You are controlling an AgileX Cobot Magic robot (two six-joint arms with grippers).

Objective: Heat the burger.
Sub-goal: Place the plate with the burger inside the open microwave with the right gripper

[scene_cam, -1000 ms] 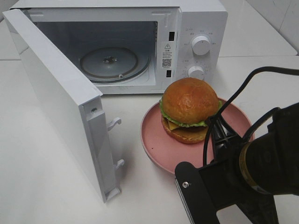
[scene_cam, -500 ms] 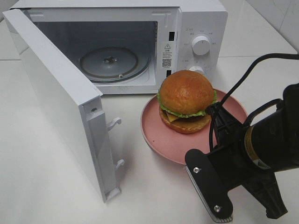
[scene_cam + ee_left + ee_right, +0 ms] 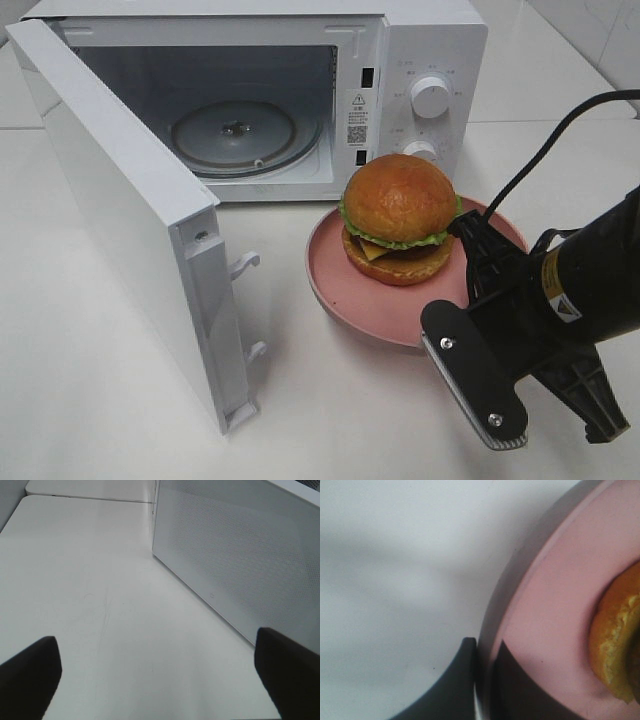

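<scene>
Bright even light, soft shadows, sheen on burger [image 3: 399, 200], right wrist view blurred

The right arm [image 3: 585, 290] reaches in low at the near right edge of the pink plate [image 3: 335, 300], wrist angled downward. The right gripper [image 3: 484, 652] pinches the plate's rim, one finger inside and one outside. The left gripper [image 3: 160, 672] has its fingers [image 3: 30, 675] spread wide.

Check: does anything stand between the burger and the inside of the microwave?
Nothing visible does. The door is swung open, the chamber holds only its glass turntable, and bare table lies between the burger on its pink plate and the opening. The right end effector is shut on the plate's rim.
</scene>
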